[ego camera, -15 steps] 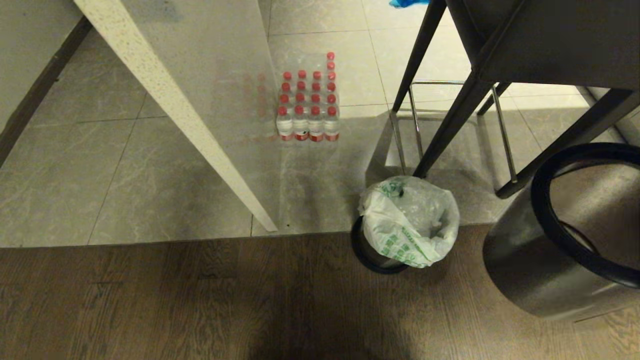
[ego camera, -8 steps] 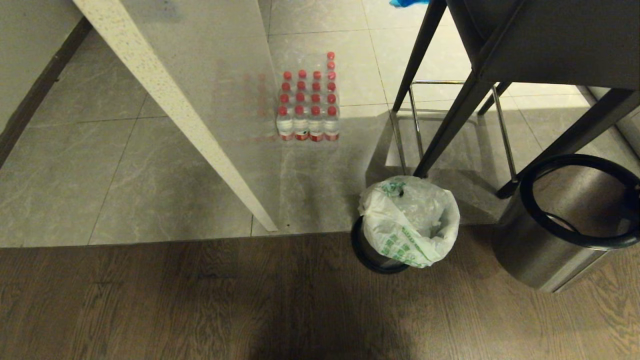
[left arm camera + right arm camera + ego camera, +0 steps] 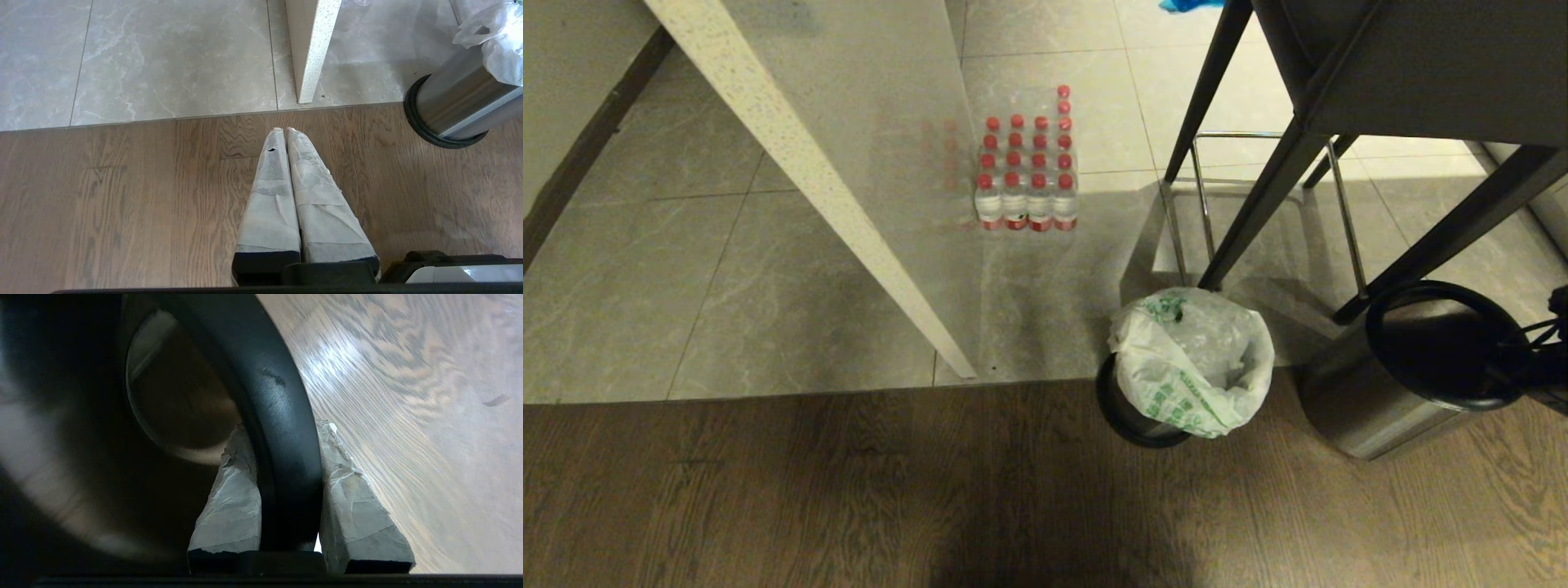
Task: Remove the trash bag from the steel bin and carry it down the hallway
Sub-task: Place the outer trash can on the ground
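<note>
The trash bag [image 3: 1192, 359], crinkly translucent white with green print, lines the small steel bin [image 3: 1127, 418] standing where the wood floor meets the grey tiles; its top bulges over the rim. Both also show in the left wrist view: the trash bag [image 3: 500, 41] and the steel bin [image 3: 453, 106]. A second steel cylinder [image 3: 1356, 408] with a black ring rim and a dark inside is tilted low at the right. My right gripper [image 3: 1515, 363] [image 3: 282, 426] is shut on that black rim [image 3: 282, 396], one finger inside and one outside. My left gripper [image 3: 284, 130] hangs shut and empty over the wood floor.
A pack of red-capped water bottles [image 3: 1025, 175] stands on the tiles behind. A slanted white speckled panel [image 3: 809, 180] ends left of the bin. Black table legs [image 3: 1258, 196] and a chrome frame [image 3: 1343, 212] stand right behind the bin. A dark baseboard [image 3: 572, 171] runs at far left.
The steel cylinder in my right gripper has sunk away from the camera toward the floor and now looks smaller, beside the bagged bin. The bag and its bin have not moved.
</note>
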Motion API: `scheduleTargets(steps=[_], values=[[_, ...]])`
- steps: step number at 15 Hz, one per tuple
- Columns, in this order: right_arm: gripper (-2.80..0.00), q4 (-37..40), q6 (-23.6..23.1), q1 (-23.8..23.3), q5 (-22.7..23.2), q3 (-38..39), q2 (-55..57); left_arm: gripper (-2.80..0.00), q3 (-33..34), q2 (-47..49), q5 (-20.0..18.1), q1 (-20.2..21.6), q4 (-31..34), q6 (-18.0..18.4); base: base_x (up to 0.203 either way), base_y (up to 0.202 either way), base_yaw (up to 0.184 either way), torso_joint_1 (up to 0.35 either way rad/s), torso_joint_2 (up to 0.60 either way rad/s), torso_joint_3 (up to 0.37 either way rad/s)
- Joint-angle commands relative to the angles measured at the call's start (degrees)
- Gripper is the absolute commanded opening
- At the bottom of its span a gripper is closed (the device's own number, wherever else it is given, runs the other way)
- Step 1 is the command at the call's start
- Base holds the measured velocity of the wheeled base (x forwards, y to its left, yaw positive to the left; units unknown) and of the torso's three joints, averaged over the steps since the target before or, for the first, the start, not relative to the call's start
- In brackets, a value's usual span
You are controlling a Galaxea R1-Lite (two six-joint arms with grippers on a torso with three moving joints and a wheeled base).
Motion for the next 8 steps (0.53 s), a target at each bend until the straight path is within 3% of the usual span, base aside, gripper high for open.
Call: scheduleTargets(steps=[1,2,3,6,8], values=[[-2.8,-2.1,-0.1,-0.1,0.3,0.4,4.3,-2.8,0.0,0.0,0.0,0.0,0.0,0.0,0.0,0.0,0.0,0.0,0.0,0.0],[-2.8,-1.7,-0.2,-0.2,0.4,0.3,3.9,-2.8,0.0,0.0,0.0,0.0,0.0,-0.1,0.0,0.0,0.0,0.0,0.0,0.0],[0.0,-1.9,-0.7,-0.6,0.7,0.5,2.8,-2.8,0.0,0.0,0.0,0.0,0.0,0.0,0.0,0.0,0.0,0.0,0.0,0.0],[0.0,-1.6,-6.6,-2.8,2.2,2.7,-3.3,-2.8,0.0,0.0,0.0,0.0,0.0,0.0,0.0,0.0,0.0,0.0,0.0,0.0],[0.0,-1.9,-12.7,-5.1,6.0,6.3,-9.0,-2.8,0.0,0.0,0.0,0.0,0.0,0.0,0.0,0.0,0.0,0.0,0.0,0.0]])
